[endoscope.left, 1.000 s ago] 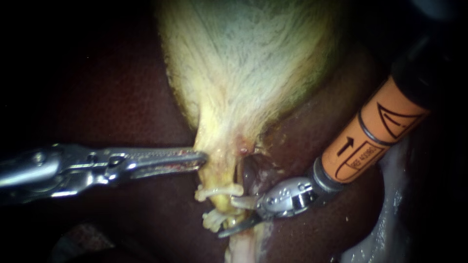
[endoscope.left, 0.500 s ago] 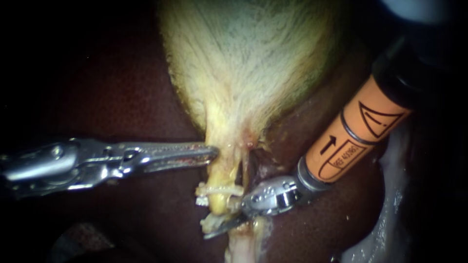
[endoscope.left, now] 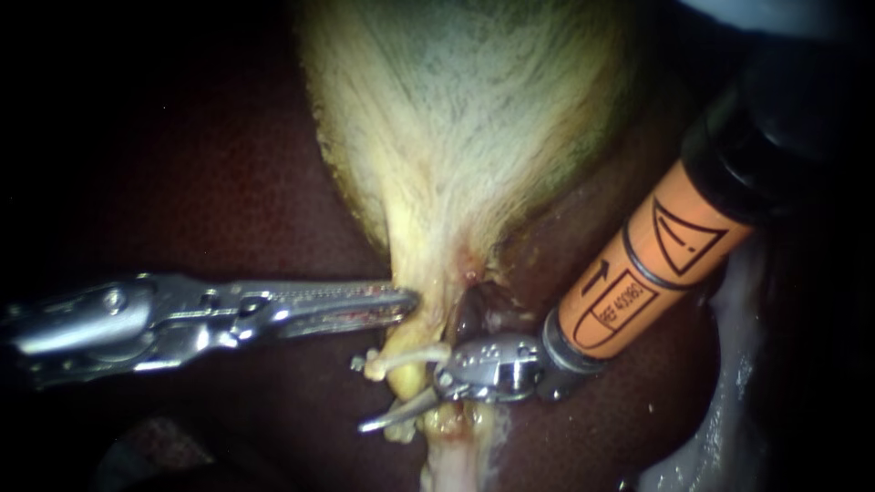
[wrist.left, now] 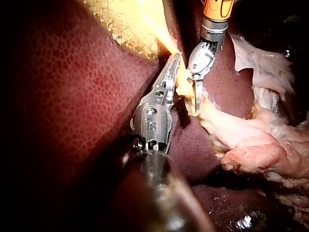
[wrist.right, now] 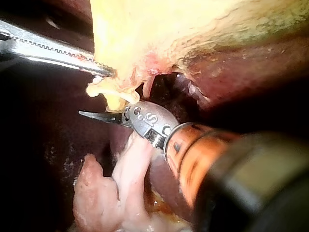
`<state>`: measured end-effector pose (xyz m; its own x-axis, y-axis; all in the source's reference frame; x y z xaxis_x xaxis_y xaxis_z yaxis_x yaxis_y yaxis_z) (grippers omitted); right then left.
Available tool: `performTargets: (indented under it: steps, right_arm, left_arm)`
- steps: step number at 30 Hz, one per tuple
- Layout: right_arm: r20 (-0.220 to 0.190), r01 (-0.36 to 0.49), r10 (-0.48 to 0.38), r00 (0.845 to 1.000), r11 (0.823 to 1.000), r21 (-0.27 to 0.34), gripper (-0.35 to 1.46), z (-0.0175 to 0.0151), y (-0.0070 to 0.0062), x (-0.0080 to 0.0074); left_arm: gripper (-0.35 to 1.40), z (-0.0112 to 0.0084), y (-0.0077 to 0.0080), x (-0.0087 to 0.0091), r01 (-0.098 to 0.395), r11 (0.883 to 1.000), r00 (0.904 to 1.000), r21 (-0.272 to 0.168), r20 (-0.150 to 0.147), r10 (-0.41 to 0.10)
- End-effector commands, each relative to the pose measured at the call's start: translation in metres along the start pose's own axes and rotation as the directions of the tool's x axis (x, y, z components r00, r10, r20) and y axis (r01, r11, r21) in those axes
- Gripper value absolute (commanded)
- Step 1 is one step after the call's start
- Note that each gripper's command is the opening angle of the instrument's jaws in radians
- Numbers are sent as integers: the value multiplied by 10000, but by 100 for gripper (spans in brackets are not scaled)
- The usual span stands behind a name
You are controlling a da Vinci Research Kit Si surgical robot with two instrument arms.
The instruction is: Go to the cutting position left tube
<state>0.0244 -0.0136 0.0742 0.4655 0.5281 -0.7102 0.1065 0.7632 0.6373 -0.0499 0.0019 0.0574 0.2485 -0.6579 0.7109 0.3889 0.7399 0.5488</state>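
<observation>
The pale yellow gallbladder point(endoscope.left: 465, 137) narrows into a yellow tube point(endoscope.left: 407, 375), the left of two strands below its neck. A white clip point(endoscope.left: 401, 358) crosses this tube. My left instrument point(endoscope.left: 407, 302) comes in level from the left, its toothed jaws shut on the edge of the gallbladder neck point(wrist.right: 108, 72). My right instrument point(endoscope.left: 408, 399), with an orange band, reaches in from the upper right. Its blades stand open astride the tube just below the clip. The lower blade point(endoscope.left: 387, 419) pokes out past the tube's left side, and the tube hides the upper blade.
Dark red liver point(endoscope.left: 228, 182) surrounds the gallbladder on both sides. Pale loose tissue point(wrist.left: 251, 145) lies beside and below the right instrument's tip. A thin second strand point(endoscope.left: 453, 314) runs just right of the clipped tube, with a dark hollow point(endoscope.left: 483, 305) beside it.
My right instrument has slid left, so its open blades now straddle the tube below the upper clip. A second clip lower down still shows in part. The left instrument has edged right.
</observation>
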Motion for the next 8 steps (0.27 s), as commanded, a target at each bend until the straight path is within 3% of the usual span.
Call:
performTargets:
  steps: [1, 8]
  right_arm:
    - [11, 5, -5, 10000, 10000, 0, 138, 0, 0, 0]
    - [14, 12, -12, 10000, 10000, 8, 138, -1, 1, -2]
  left_arm:
    - [-13, -1, 0, 0, -1, 10000, 10000, 0, -1, 1]
    - [-13, 0, 3, 1, -6, 10000, 10000, 15, -2, 6]
